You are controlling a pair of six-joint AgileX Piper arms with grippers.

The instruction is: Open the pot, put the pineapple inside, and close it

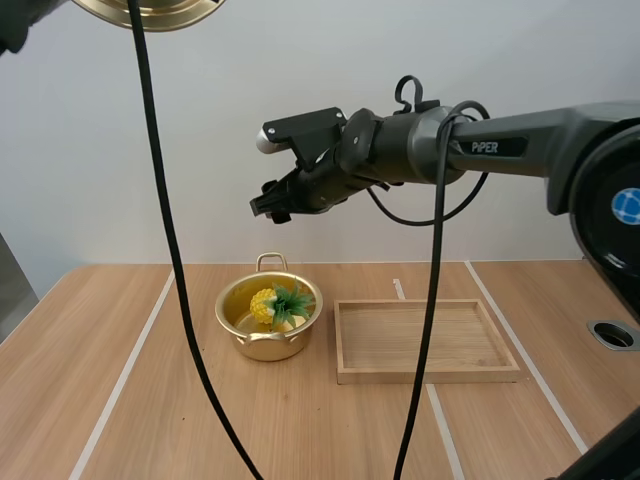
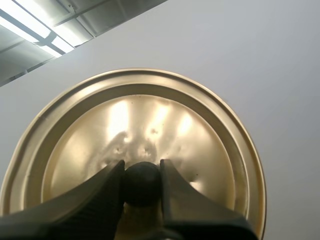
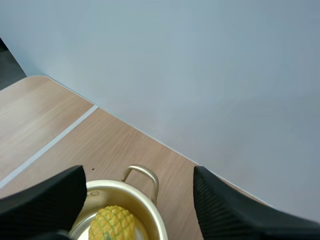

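A golden pot [image 1: 268, 318] stands uncovered on the table, left of the wooden tray. A yellow pineapple [image 1: 277, 304] with green leaves lies inside it; the right wrist view also looks down on the pineapple [image 3: 112, 223] in the pot [image 3: 145, 197]. My right gripper [image 1: 268, 204] hangs open well above the pot with nothing between its fingers [image 3: 230, 210]. The golden lid [image 1: 148, 12] is held high at the upper left. In the left wrist view my left gripper [image 2: 142, 186] is shut on the lid's black knob [image 2: 142, 183], with the lid [image 2: 145, 135] behind it.
An empty wooden tray [image 1: 425, 342] lies right of the pot. White tape lines cross the wooden table [image 1: 100, 350]. A round hole [image 1: 612, 335] sits in the table near the right edge. A plain wall stands behind the table.
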